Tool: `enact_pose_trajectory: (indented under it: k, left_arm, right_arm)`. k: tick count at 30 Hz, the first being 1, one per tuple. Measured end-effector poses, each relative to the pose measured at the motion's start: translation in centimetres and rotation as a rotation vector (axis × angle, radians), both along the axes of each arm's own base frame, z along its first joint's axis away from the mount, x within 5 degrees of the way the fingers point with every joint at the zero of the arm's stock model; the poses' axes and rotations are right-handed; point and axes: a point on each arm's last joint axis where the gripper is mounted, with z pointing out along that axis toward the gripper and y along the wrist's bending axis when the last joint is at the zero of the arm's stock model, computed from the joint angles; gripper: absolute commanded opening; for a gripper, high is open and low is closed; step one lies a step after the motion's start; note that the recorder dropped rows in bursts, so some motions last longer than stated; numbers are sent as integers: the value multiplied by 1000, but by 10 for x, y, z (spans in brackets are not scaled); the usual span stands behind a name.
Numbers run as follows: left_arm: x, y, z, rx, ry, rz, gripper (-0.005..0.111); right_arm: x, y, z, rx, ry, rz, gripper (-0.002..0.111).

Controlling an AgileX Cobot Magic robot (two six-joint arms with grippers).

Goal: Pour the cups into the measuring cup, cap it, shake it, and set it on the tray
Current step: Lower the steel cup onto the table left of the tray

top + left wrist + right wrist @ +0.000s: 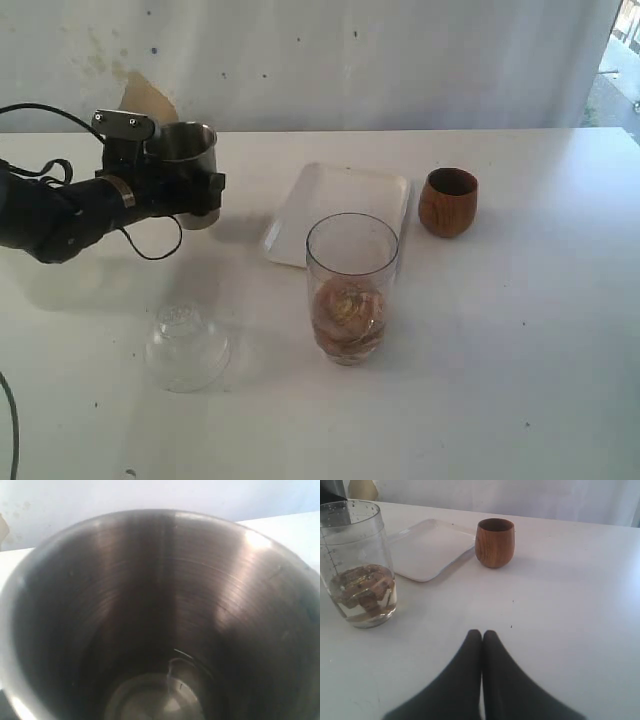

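Steel tumbler stands upright, clamped in the left hand.

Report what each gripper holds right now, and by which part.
The left gripper holds the steel tumbler, clamped around its lower side wall, rim up. The right gripper is shut and holds nothing.

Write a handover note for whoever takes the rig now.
Left hand shut on the tapered stainless-steel tumbler, held upright left of the flat white tray; inside looks nearly empty.
Right hand shut, empty, well above the table.
Tall clear plastic measuring cup before the tray holds brownish contents in liquid.
Round-bellied brown wooden cup stands right of the tray.
Translucent dome, likely the cap, front left.
Done, apparently: steel pour.
Left: wooden cup, cap, shake, tray.
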Motion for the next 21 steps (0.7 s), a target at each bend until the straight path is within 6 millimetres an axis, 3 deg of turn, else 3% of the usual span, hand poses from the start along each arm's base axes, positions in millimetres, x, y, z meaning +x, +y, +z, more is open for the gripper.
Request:
enact_pose_trajectory:
  k: [9, 17, 19, 21]
  left_arm:
    - [0, 0, -18, -12, 42, 8, 0]
    - [1, 0, -19, -11, 42, 8, 0]
    - [1, 0, -19, -11, 42, 8, 7]
    - [1, 0, -19, -9, 43, 7, 22]
  right_arm:
    - [0, 0, 0, 0, 0, 0, 0]
    - [0, 0, 0, 0, 0, 0, 0]
    - [0, 0, 0, 0, 0, 0, 0]
    - [0, 0, 0, 0, 0, 0, 0]
